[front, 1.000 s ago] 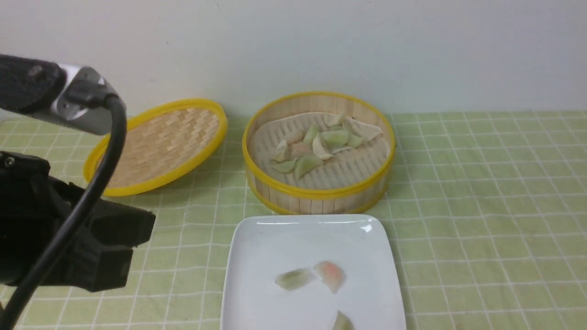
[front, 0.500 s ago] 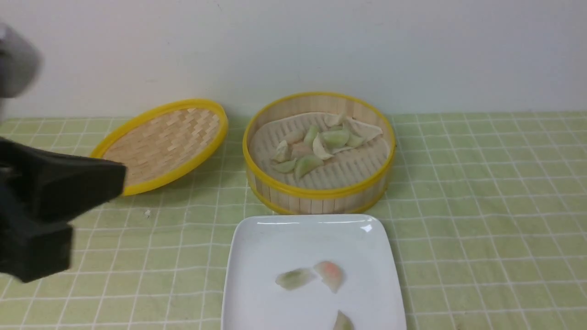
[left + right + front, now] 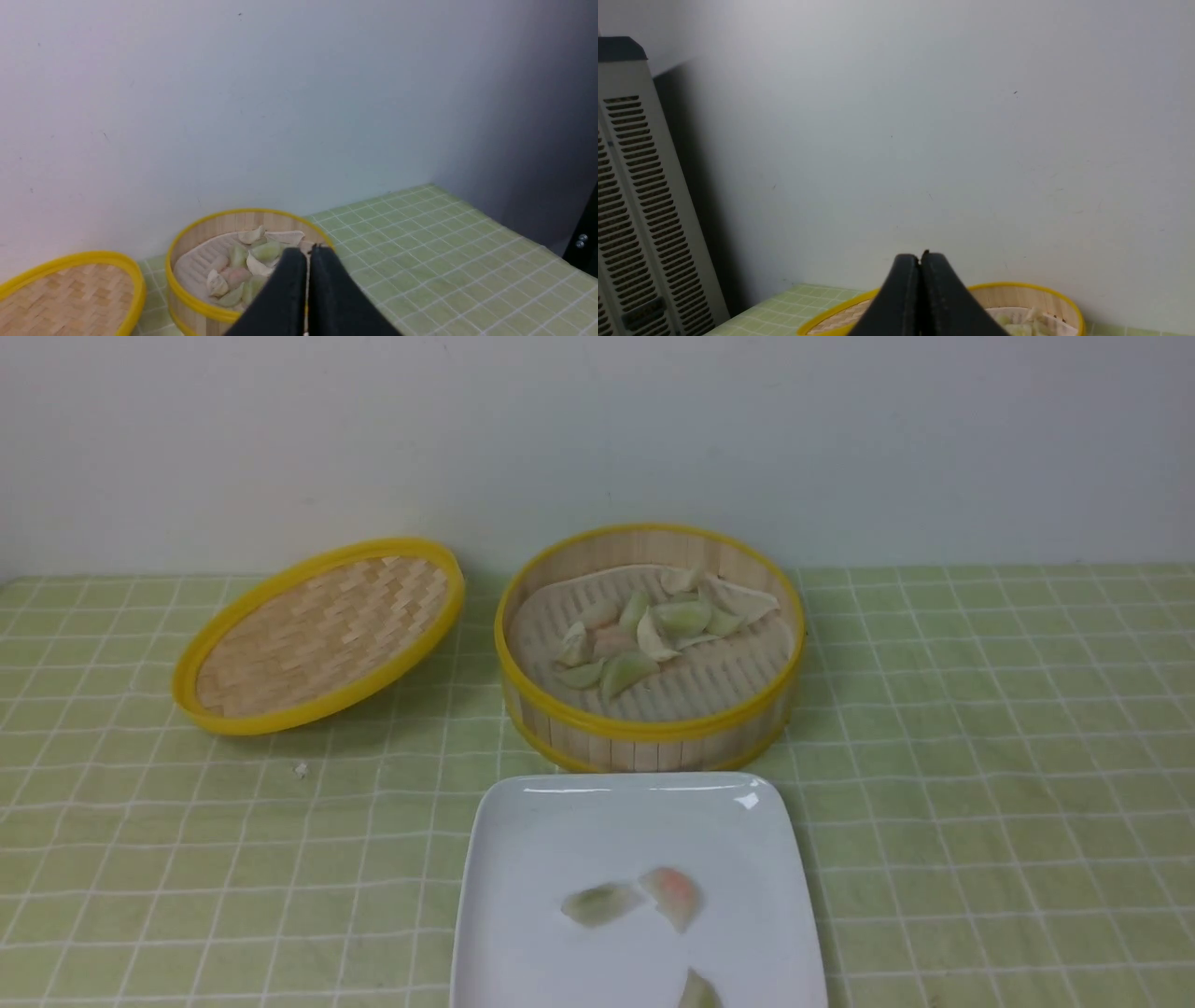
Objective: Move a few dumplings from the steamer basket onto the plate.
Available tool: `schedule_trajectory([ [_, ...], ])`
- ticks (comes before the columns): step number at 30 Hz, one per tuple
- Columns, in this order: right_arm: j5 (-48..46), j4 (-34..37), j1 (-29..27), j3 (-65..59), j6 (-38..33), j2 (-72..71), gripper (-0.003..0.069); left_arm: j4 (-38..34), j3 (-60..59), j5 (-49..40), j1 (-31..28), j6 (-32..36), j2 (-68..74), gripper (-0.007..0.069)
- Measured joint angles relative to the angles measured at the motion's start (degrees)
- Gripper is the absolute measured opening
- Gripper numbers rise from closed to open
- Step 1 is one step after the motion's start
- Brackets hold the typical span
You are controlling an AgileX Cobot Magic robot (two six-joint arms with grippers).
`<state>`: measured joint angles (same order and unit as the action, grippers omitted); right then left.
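Observation:
The steamer basket (image 3: pixel 653 728) stands at the table's centre back and holds several dumplings (image 3: pixel 653 630). The white square plate (image 3: pixel 523 840) lies just in front of it with three dumplings on it: a green one (image 3: pixel 600 903), a pink-orange one (image 3: pixel 674 894) and one cut off by the frame edge (image 3: pixel 698 991). Neither arm shows in the front view. My left gripper (image 3: pixel 307 252) is shut and empty, held back from the basket (image 3: pixel 187 242). My right gripper (image 3: pixel 920 257) is shut and empty, high, with the basket (image 3: pixel 1045 298) below it.
The woven yellow-rimmed lid (image 3: pixel 322 633) lies tilted left of the basket. A green checked cloth (image 3: pixel 980 756) covers the table. A small white crumb (image 3: pixel 301 769) lies on the cloth in front of the lid. A grey vented unit (image 3: pixel 630 210) stands beside the table.
My left arm has drawn back out of the front view to the left. The dumplings on the plate and in the basket have not moved.

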<state>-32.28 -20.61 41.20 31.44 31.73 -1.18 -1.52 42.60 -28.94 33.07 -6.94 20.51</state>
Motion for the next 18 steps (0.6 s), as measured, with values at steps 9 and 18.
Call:
schedule_trajectory([
  [9,0.0,0.0,0.0,0.0,0.0,0.0,-0.0013,0.4,-0.2,-0.5,0.0,0.9,0.0,-0.0006],
  [18,0.0,-0.1,0.0,0.0,0.0,0.0,-0.0013,1.5,-8.2,3.7,-5.8,4.0,-4.5,-0.0006],
])
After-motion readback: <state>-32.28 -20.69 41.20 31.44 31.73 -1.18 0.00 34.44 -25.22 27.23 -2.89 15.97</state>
